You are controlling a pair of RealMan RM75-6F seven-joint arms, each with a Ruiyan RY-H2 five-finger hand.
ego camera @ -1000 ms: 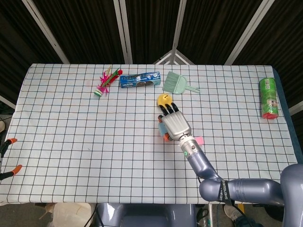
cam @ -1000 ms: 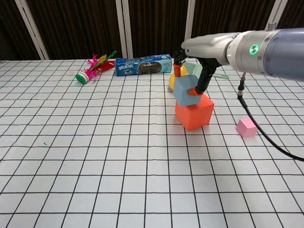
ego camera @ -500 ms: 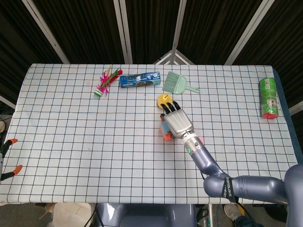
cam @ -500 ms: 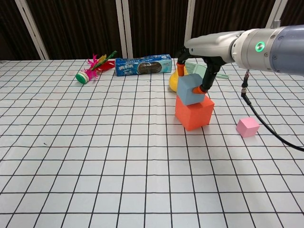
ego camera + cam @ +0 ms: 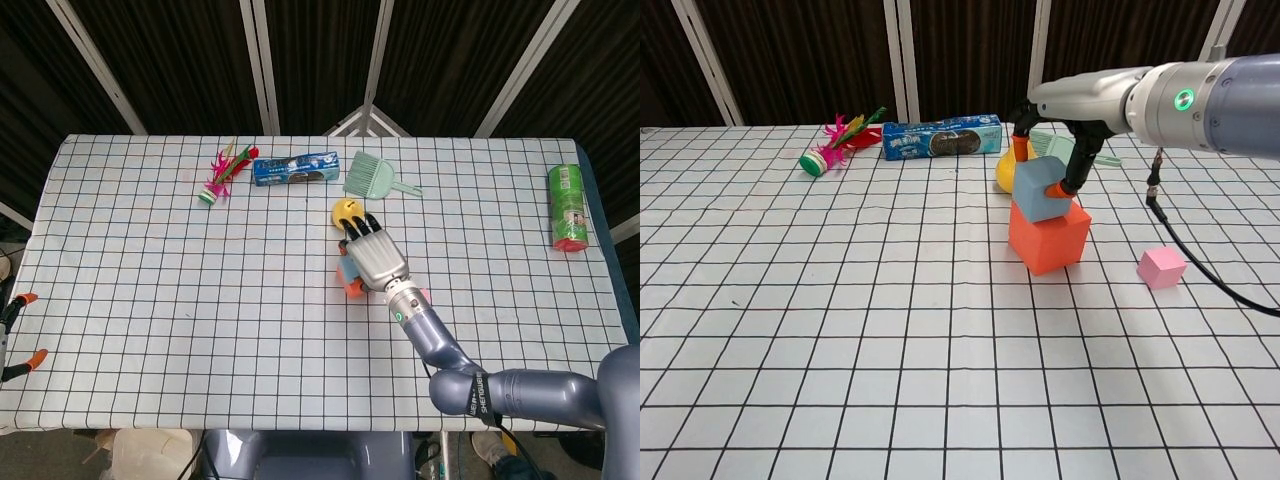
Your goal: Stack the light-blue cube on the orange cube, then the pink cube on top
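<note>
The orange cube (image 5: pixel 1049 240) stands on the checked cloth near the middle of the table. On its top sits the light-blue cube (image 5: pixel 1041 190), tilted a little, and my right hand (image 5: pixel 1065 125) grips it from above with a fingertip (image 5: pixel 1069 187) against its right side. In the head view the right hand (image 5: pixel 374 254) covers both cubes, so only slivers of the light-blue cube (image 5: pixel 342 270) and the orange cube (image 5: pixel 352 288) show at its left. The pink cube (image 5: pixel 1162 268) lies alone to the right of the stack; in the head view the pink cube (image 5: pixel 421 295) peeks out beside the wrist. My left hand shows only at the left edge of the head view.
A yellow ball (image 5: pixel 1007 173) sits just behind the stack. Along the far edge lie a feathered shuttlecock (image 5: pixel 836 147), a blue biscuit box (image 5: pixel 943 137) and a green brush (image 5: pixel 372 175). A green can (image 5: pixel 567 207) lies at the far right. The orange-tipped fingers of my left hand show at the left edge.
A second ago the light-blue cube hung off the orange cube's left top edge; the right hand has since carried it right and set it on top. Almost nothing moved in the last half second.
</note>
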